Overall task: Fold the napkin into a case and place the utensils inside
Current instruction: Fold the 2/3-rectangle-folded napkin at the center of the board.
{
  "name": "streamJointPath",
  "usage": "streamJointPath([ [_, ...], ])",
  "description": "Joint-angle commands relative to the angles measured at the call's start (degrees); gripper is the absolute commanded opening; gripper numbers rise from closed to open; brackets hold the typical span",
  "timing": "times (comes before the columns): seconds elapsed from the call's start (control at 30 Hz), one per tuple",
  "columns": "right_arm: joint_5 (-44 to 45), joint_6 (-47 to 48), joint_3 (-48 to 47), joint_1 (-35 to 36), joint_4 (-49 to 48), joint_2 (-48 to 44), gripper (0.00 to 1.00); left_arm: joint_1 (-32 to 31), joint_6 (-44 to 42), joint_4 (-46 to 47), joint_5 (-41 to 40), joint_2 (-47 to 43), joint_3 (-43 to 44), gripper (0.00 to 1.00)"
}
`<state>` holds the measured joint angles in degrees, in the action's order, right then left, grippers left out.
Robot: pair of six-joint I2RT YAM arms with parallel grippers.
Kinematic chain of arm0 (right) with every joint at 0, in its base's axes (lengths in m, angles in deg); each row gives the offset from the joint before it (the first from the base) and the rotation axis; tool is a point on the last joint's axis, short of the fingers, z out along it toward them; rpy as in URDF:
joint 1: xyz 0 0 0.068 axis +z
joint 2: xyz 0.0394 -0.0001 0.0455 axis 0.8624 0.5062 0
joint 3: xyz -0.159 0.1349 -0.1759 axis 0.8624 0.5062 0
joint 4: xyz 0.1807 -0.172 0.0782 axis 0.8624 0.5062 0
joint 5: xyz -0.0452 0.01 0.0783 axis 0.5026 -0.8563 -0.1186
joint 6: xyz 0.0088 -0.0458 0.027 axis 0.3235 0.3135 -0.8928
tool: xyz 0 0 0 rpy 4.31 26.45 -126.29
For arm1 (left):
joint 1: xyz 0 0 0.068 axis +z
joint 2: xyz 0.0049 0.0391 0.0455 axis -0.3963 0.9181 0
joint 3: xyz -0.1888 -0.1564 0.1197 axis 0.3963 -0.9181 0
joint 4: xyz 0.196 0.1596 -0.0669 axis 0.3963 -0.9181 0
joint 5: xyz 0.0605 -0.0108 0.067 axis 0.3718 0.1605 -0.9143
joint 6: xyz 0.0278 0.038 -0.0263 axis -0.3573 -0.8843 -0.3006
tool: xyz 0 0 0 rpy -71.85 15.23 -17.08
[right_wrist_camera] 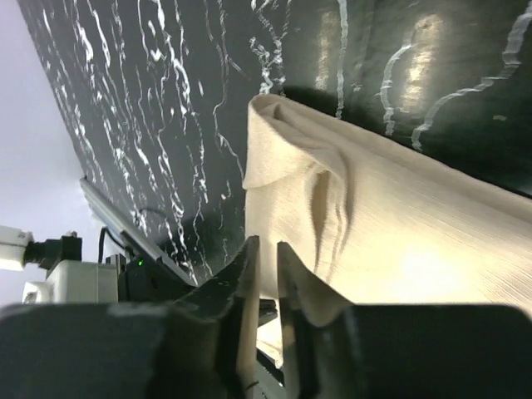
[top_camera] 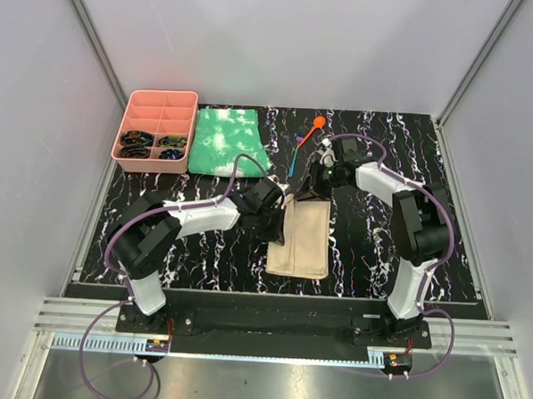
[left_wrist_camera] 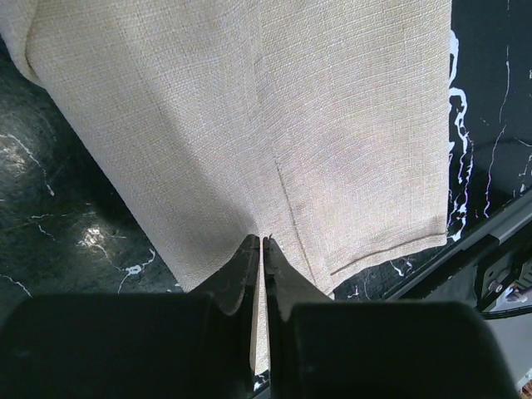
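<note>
The tan napkin (top_camera: 302, 246) lies on the black marbled table as a long folded strip running from the middle toward the near edge. At its far end is only the right gripper; the left is nearer, at the napkin's left side. My left gripper (top_camera: 287, 201) (left_wrist_camera: 263, 239) is shut on the napkin (left_wrist_camera: 249, 108), with a sliver of cloth pinched between its jaws. My right gripper (top_camera: 310, 191) (right_wrist_camera: 266, 243) stands at the far right corner with its jaws a little apart, and the creased napkin (right_wrist_camera: 399, 241) sits just beyond the tips. The orange spoon (top_camera: 318, 124) and the slim blue utensil (top_camera: 293, 161) lie beyond the napkin.
A green-and-white mottled cloth (top_camera: 225, 141) lies at the back left of the table. Beside it stands a pink compartment tray (top_camera: 160, 94) with dark items in its near cells. Grey walls close in the back and both sides.
</note>
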<state>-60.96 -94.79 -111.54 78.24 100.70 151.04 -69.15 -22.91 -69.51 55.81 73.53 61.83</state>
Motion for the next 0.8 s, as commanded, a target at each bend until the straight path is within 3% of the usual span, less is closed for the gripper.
streamJointPath([
  [0.0, -3.93, -2.91, -1.54, 1.65, -4.39, 4.21, 0.19, -0.16, 0.94, 3.72, 1.49, -0.73, -0.84, 0.06],
  [0.13, -4.29, -2.12, -1.81, 1.47, -5.37, 7.20, 0.13, -0.08, 1.03, 3.20, 1.14, -1.78, -1.19, 0.05],
  [0.37, -0.77, 1.13, 0.83, -0.72, -4.84, 8.00, 0.12, 0.01, 1.47, 0.12, 2.28, -7.76, -0.22, 0.09],
  [0.77, -3.40, -3.69, 1.79, 4.81, -6.06, 1.49, 0.15, 0.01, 4.72, 8.64, 4.13, -1.69, -9.18, 0.06],
])
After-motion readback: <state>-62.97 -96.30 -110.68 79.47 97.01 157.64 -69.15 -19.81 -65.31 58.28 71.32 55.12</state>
